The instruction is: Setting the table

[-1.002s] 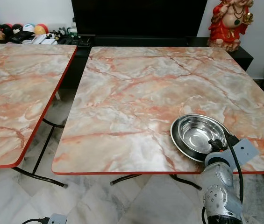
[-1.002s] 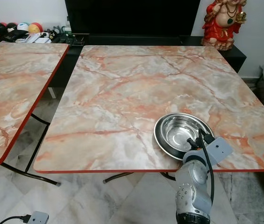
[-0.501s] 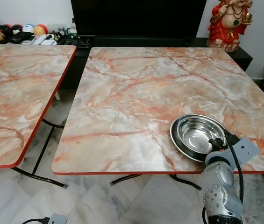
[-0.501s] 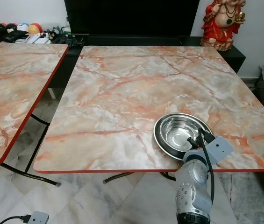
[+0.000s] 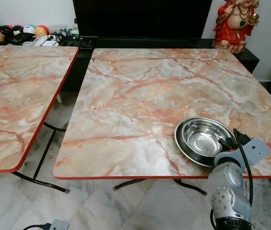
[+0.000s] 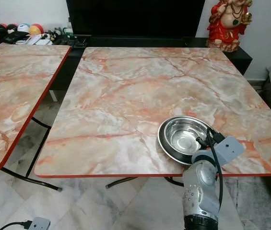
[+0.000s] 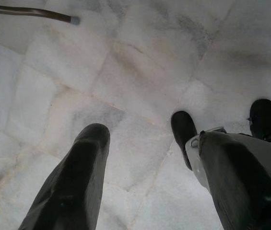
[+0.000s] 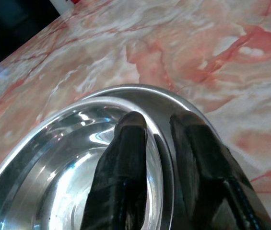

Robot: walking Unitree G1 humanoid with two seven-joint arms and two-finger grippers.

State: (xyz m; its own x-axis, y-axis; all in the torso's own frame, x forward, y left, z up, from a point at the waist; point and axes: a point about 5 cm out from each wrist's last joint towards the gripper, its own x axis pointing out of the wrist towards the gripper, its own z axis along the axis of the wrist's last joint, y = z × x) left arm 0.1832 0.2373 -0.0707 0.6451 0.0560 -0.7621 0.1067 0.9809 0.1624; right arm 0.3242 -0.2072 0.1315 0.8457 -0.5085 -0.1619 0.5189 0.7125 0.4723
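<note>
A shiny steel bowl (image 5: pixel 200 139) on a wider steel plate rests near the front right corner of the marble-patterned table (image 5: pixel 125 96). My right gripper (image 8: pixel 159 122) reaches over the table's front edge to the bowl's near right side. One black finger (image 8: pixel 125 143) lies inside the bowl and the other sits just outside its rim, nearly closed on it. My left gripper (image 7: pixel 149 136) hangs open above the pale tiled floor.
A second marble table (image 5: pixel 15 96) stands to the left across a narrow gap. Behind are a dark TV cabinet (image 5: pixel 140 19), a red statue (image 5: pixel 233 24) and small clutter (image 5: pixel 25 33). A grey device with a cable (image 5: pixel 58 224) is part of my left arm.
My right wrist has shifted slightly to the right along the bowl's rim. The bowl stays where it was.
</note>
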